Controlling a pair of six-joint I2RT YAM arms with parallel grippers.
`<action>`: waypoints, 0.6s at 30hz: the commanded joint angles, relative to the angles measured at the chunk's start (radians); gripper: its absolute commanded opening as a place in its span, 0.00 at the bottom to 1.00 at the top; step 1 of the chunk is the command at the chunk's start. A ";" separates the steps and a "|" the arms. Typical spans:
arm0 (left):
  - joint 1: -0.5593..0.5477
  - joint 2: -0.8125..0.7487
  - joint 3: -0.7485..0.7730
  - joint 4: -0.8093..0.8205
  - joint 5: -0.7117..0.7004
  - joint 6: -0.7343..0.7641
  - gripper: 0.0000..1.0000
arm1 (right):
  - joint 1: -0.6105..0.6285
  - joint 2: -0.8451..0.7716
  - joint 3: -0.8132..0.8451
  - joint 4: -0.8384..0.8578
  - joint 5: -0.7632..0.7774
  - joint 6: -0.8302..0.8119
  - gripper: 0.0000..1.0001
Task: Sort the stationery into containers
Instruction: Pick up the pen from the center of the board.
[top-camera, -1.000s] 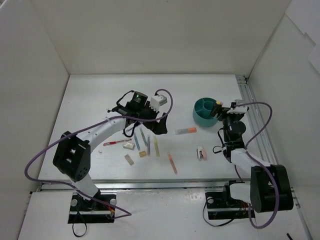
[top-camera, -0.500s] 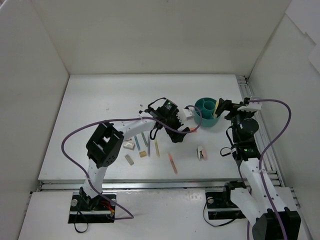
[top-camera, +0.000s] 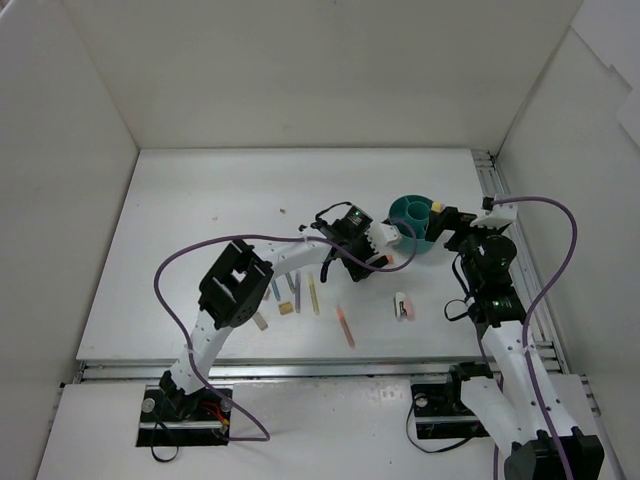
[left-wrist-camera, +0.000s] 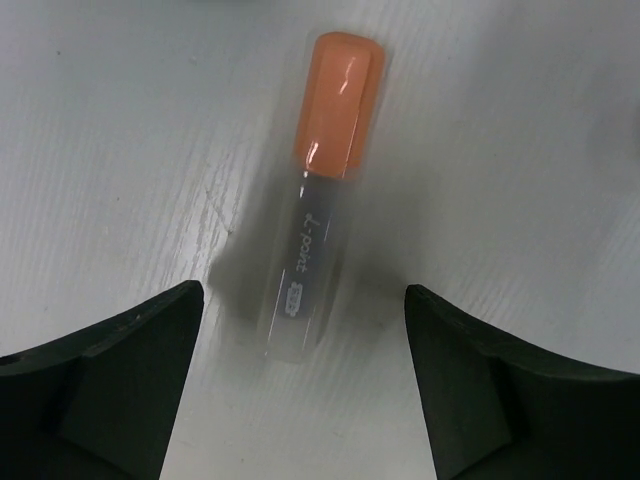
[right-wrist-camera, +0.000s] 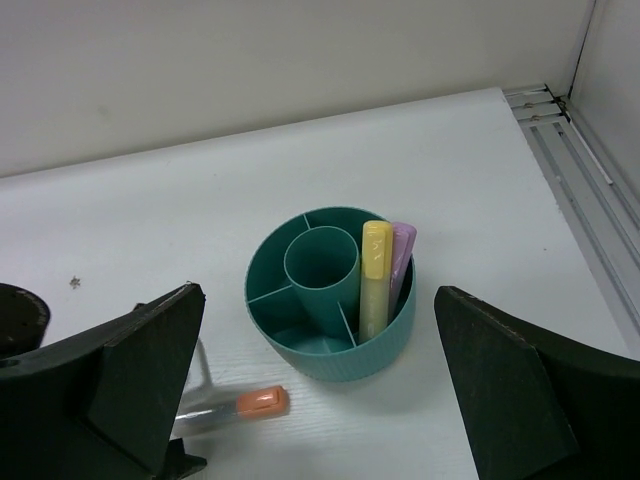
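Note:
The teal organiser (top-camera: 408, 240) stands right of centre; in the right wrist view (right-wrist-camera: 340, 352) one outer compartment holds a yellow marker (right-wrist-camera: 375, 275) and a purple marker (right-wrist-camera: 402, 250). An orange-capped marker with a clear body (left-wrist-camera: 322, 190) lies flat on the table just left of the organiser (right-wrist-camera: 252, 402). My left gripper (top-camera: 368, 258) is open and low over it, one jaw on each side of its clear end (left-wrist-camera: 303, 305). My right gripper (top-camera: 447, 222) is open and empty, above and right of the organiser (right-wrist-camera: 318, 300).
Loose items lie left of the organiser: a yellow marker (top-camera: 313, 295), blue pens (top-camera: 275, 290), a tan eraser (top-camera: 285, 308), a pink-orange marker (top-camera: 344, 326) and a white eraser (top-camera: 402, 306). A metal rail (top-camera: 500, 215) runs along the right edge.
My left arm swung right from the pile to the orange marker beside the organiser. My right gripper drew back from the organiser, where a yellow marker now stands.

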 joint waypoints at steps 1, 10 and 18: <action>-0.030 -0.003 0.073 0.008 -0.082 0.044 0.76 | 0.003 -0.036 0.045 0.031 -0.026 0.025 0.98; -0.039 0.011 0.051 0.006 -0.121 0.025 0.22 | 0.006 -0.052 0.046 0.022 -0.053 0.037 0.98; -0.039 -0.222 -0.188 0.150 -0.211 -0.060 0.00 | 0.004 -0.047 0.050 -0.030 -0.128 0.087 0.98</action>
